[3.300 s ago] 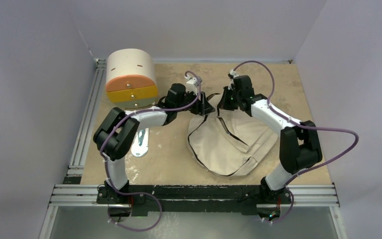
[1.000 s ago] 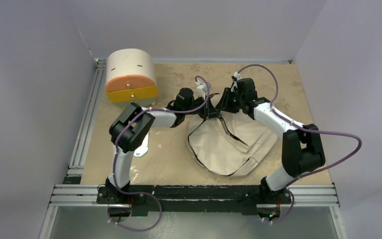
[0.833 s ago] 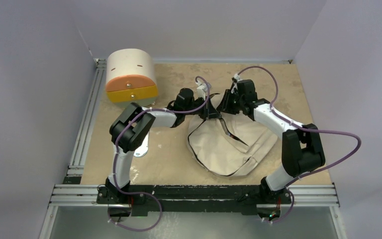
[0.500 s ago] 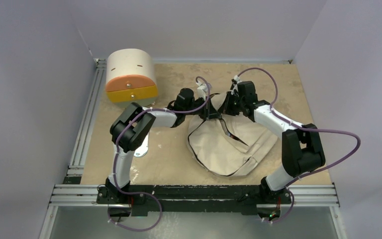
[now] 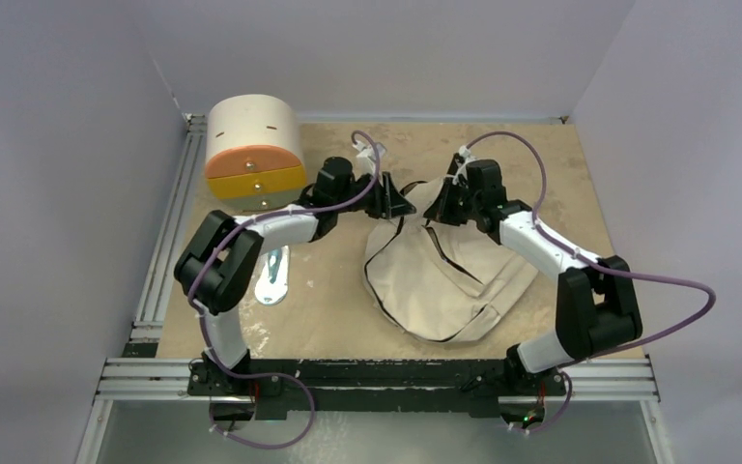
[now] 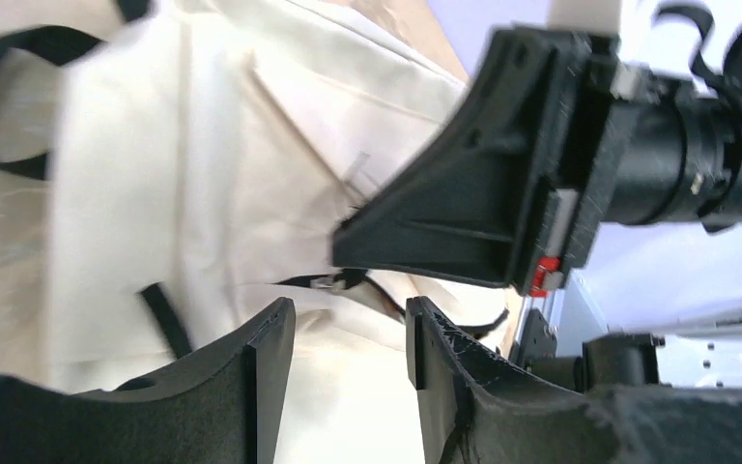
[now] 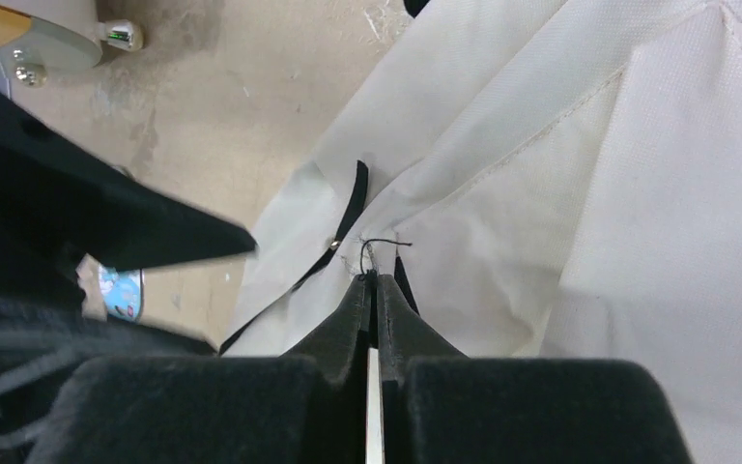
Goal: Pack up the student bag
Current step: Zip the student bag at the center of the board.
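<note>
As the top camera sees it: student bag (image 5: 444, 275) lies slumped on the table (image 5: 338, 309), right of centre; its far edge rises toward the two arms; left gripper (image 5: 404, 205) and right gripper (image 5: 439, 211) face each other there, near one another; drawer box (image 5: 251, 145) stands in the far left corner, well apart from the bag; a flat white-and-blue item (image 5: 272, 277) lies partly under the left arm

Left wrist: fingers parted by a moderate gap, nothing between them; cream bag fabric fills the ground beyond; the right gripper juts in from the right and hides part of the bag; a black strap (image 6: 19, 53) loops at upper left

Right wrist: fingers pressed together, tips pinching a thin black cord beside a black zipper line (image 7: 350, 208); the left gripper's dark finger reaches in from the left, just beside the bag's edge; drawer box shows at the upper left corner
</note>
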`<state>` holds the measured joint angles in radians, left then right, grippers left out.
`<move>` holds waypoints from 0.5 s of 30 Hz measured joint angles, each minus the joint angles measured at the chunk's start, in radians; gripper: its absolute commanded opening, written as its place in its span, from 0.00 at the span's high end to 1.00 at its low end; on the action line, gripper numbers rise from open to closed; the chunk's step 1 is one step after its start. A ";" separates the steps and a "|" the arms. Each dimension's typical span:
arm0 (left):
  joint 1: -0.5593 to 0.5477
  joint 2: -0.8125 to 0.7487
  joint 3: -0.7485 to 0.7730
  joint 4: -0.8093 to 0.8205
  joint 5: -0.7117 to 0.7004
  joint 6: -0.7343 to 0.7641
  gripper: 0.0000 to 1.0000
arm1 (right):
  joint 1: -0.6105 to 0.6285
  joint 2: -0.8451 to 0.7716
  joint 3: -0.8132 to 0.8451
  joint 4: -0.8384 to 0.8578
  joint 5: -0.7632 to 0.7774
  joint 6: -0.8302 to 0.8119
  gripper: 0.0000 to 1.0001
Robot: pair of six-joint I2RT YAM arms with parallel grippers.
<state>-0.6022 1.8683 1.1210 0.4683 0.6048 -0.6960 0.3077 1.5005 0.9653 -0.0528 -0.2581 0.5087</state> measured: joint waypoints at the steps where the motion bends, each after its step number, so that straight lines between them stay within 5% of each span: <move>1: 0.015 -0.013 -0.005 -0.008 -0.007 -0.004 0.54 | 0.000 -0.009 -0.006 0.006 -0.003 0.000 1.00; 15: 0.050 0.031 0.034 -0.207 -0.079 0.009 0.52 | 0.000 -0.147 -0.120 0.115 -0.048 0.037 1.00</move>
<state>-0.5522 1.8996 1.1549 0.2611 0.5259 -0.6868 0.3077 1.3537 0.8452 0.0624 -0.3061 0.5457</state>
